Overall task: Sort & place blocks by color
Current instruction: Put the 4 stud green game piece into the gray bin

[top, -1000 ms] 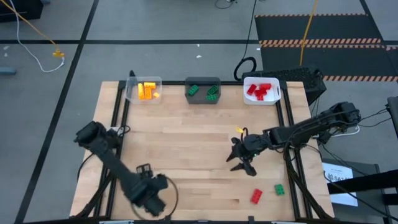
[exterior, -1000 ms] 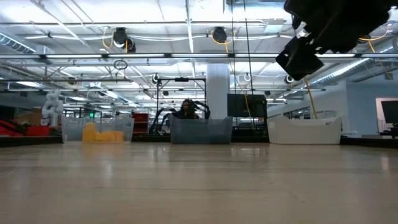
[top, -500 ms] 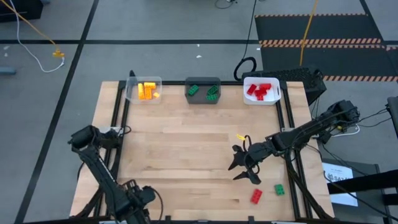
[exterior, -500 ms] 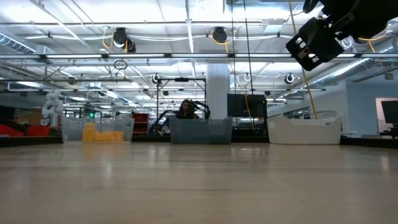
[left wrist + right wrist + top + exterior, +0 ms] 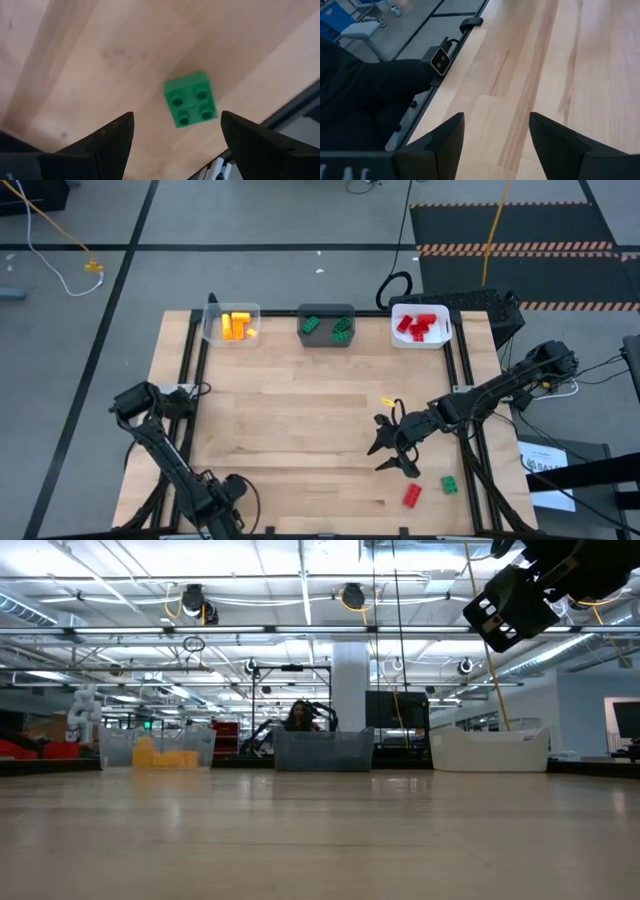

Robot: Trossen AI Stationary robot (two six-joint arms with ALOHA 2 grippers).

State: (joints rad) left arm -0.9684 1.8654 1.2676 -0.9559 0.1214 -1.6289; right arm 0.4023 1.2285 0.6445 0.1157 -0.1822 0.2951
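Your table (image 5: 290, 440) carries 3 bins (image 5: 325, 325) along the upper edge of the frame, 1 clear, 1 dark grey, 1 white, each holding sorted blocks too bunched to count. You have 2 loose blocks lower right: 1 red block (image 5: 411, 496), 1 green block (image 5: 450, 484). 2 arms are visible.

Three bins sit in a row along the table's (image 5: 280, 430) 12 o'clock edge: left bin (image 5: 212, 332), middle bin (image 5: 327, 338), right bin (image 5: 420, 341), blocks inside each. Two loose blocks (image 5: 412, 495) lie side by side around 5 o'clock, with the right gripper (image 5: 392, 448) near them at their 10 o'clock.
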